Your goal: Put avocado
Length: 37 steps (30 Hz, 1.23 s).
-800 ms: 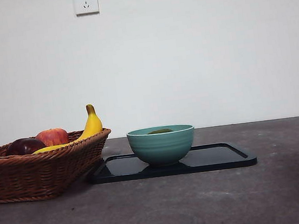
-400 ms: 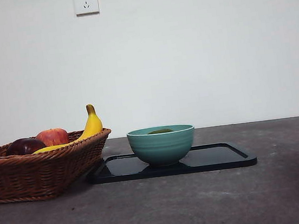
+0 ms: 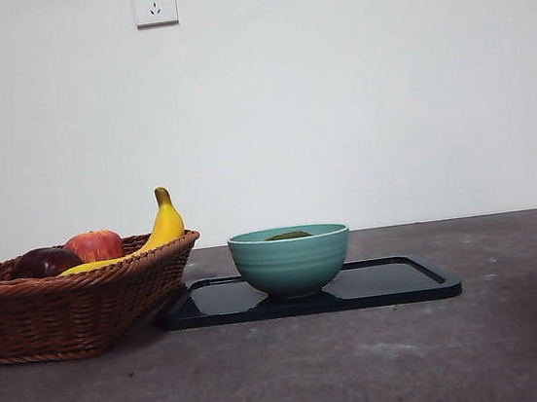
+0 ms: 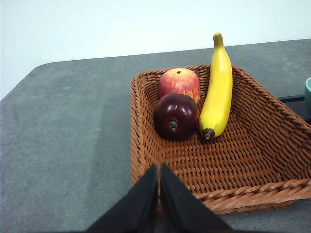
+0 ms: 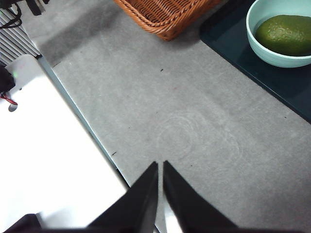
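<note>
Dark green avocado (image 5: 286,34) lies in teal bowl (image 3: 290,260) on black tray (image 3: 396,281); both grippers, left (image 4: 159,171) and right (image 5: 160,168), empty, jaws pressed together

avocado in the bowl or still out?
In. The avocado lies inside the teal bowl on the black tray; the front view shows only its top above the rim. Neither pincer touches it.
</note>
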Motion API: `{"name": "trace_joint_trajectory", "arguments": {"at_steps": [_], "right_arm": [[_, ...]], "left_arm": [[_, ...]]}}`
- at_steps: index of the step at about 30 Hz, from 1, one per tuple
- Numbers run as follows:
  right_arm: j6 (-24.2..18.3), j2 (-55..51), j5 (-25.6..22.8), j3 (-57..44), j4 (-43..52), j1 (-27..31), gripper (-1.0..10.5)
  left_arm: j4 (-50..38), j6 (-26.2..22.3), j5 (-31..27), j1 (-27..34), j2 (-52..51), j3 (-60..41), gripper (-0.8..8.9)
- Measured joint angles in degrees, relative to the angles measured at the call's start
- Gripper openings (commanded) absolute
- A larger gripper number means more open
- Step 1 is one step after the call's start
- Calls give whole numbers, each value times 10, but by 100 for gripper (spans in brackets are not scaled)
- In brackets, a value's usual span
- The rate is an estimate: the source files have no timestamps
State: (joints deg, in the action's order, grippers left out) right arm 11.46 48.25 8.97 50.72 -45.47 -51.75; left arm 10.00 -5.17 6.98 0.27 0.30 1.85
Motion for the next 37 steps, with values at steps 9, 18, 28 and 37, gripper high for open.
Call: {"name": "trace_joint_trajectory", "arguments": {"at_steps": [9,18,28,37], "right_arm": [[0,0,0,0,0,0,8],[-27,-55,0,0,7,77,8],[-73,-223,-17,-140,178,343,8],[-88,-369,-19,-332,334,462,8]], "left_arm": [[0,0,0,0,0,0,8],[0,0,0,0,0,0,8],[0,0,0,0,0,0,8],[0,0,0,0,0,0,8]]}}
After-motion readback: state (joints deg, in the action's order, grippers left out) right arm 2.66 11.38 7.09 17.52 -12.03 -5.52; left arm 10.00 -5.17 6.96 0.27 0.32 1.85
